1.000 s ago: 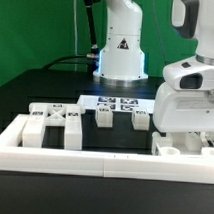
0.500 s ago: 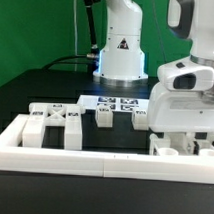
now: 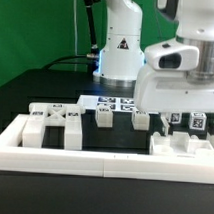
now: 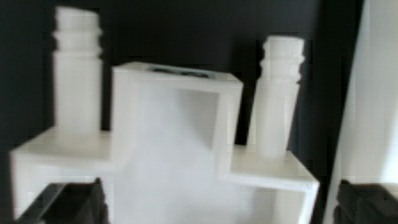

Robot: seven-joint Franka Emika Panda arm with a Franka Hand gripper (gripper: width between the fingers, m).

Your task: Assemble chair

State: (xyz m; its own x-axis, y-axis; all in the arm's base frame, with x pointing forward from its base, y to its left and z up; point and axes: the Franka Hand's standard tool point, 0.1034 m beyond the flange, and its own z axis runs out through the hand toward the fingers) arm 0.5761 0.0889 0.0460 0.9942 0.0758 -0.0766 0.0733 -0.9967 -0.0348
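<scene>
The chair is in loose white parts. A low blocky part [image 3: 184,148] lies at the exterior view's right, inside the rail. In the wrist view it shows as a base with a boxy frame [image 4: 178,120] and two upright posts [image 4: 281,90]. My gripper [image 3: 183,122] hangs just above it, its hand filling the upper right. In the wrist view the gripper [image 4: 210,205] stands open, with dark fingers [image 4: 64,200] at both sides of the part and nothing held. More chair parts, large blocks [image 3: 52,123] and two small tagged blocks [image 3: 103,117], lie to the left.
A long white border rail [image 3: 93,163] runs along the front and up the left side. The marker board [image 3: 115,101] lies flat behind the parts. The robot base [image 3: 122,51] stands at the back on the black table. A green curtain is behind.
The hand has risen and shifted toward the exterior view's left, uncovering the low part at the right. The other parts have not moved.
</scene>
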